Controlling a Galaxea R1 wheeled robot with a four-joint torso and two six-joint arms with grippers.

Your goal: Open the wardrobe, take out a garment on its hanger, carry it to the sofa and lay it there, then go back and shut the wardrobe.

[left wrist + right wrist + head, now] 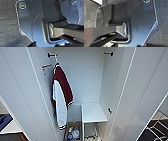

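White panels frame what I face: the wardrobe (140, 84) stands open, both full-height doors swung wide to either side, so its inside is laid bare to my head camera. On a short black hook on the left wall hangs a maroon jacket (61, 94) with white sleeves and striped trim; it hangs there because its hanger is on the wall hook, and it drapes down toward a low shelf (93, 112). Beneath that shelf I see a clutter of small items (73, 133), too blurred to name. I cannot make out a white T-shirt or a white hanger inside; against white walls they may be hard to tell, or they may not be there. My wrist cameras look past my own dark plates at dark wood-grain flooring (8, 25), and my jaws are apart.
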